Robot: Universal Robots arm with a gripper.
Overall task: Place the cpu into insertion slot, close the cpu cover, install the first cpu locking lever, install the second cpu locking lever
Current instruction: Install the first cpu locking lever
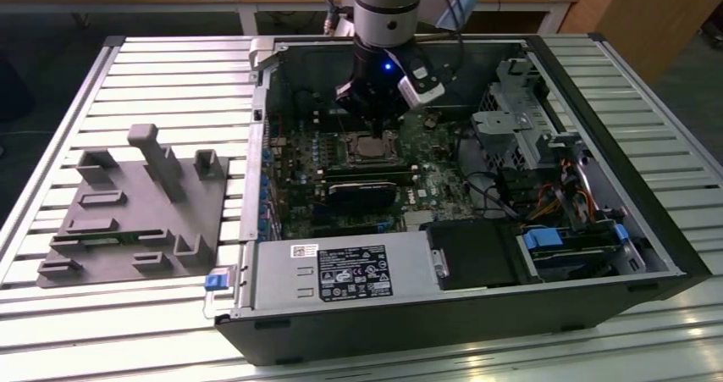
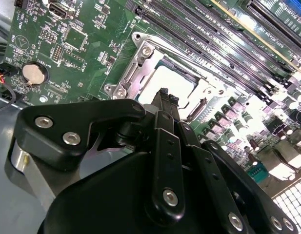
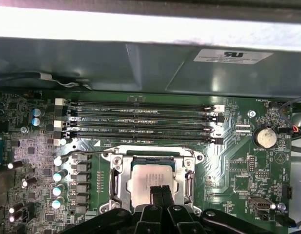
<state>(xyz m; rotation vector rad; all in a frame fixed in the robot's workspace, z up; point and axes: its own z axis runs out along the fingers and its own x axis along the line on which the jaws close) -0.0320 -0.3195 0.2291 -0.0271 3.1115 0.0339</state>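
The cpu (image 3: 149,181) shows its silvery top in the insertion slot (image 3: 152,155) on the green motherboard; I also see the cpu (image 2: 173,82) in the second wrist view and the cpu (image 1: 370,151) in the exterior view. The cpu cover (image 3: 118,176) lies flat around it as a grey metal frame, which is the cover (image 2: 139,64) in the second wrist view. A thin wire lever (image 3: 87,153) runs along the socket's side toward the capacitors. My gripper (image 3: 162,192) is shut, with its black fingertips (image 2: 164,97) together just over the cpu's near edge. In the exterior view the gripper (image 1: 377,134) hangs directly above the socket.
Long black memory slots (image 3: 140,119) lie beside the socket, and a coin battery (image 3: 263,137) sits nearby. The case wall (image 3: 140,63) rises behind them. A drive cage (image 1: 520,124) and a power supply (image 1: 344,272) crowd the case. A grey fixture block (image 1: 135,204) rests on the slatted table.
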